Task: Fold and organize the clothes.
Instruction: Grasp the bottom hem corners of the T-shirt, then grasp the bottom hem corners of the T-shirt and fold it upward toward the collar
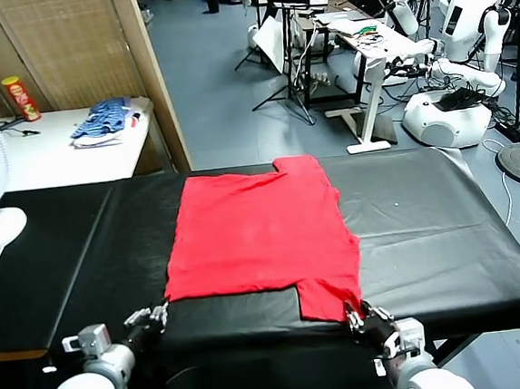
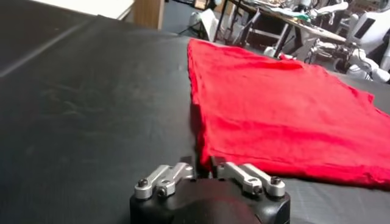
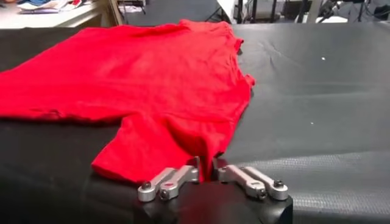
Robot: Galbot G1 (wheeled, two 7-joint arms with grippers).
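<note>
The black tabletop (image 1: 427, 225) filled most of the head view, and the red T-shirt (image 1: 264, 240) lay flat across its middle, plain side up, one sleeve pointing far and the other hanging toward the near edge on the right. The step in hand looked like the start of a fold along the near side: both arms sat low at the near edge, one at each near corner of the cloth. The right gripper (image 3: 207, 171) had its jaws pressed together on the hem of the near sleeve, pinching the red fabric. The left gripper (image 2: 204, 169) sat at the near left corner with its jaws pressed together; whether cloth was caught between them could not be told. The next move would likely call for lifting both corners evenly and carrying them far across the shirt.
</note>
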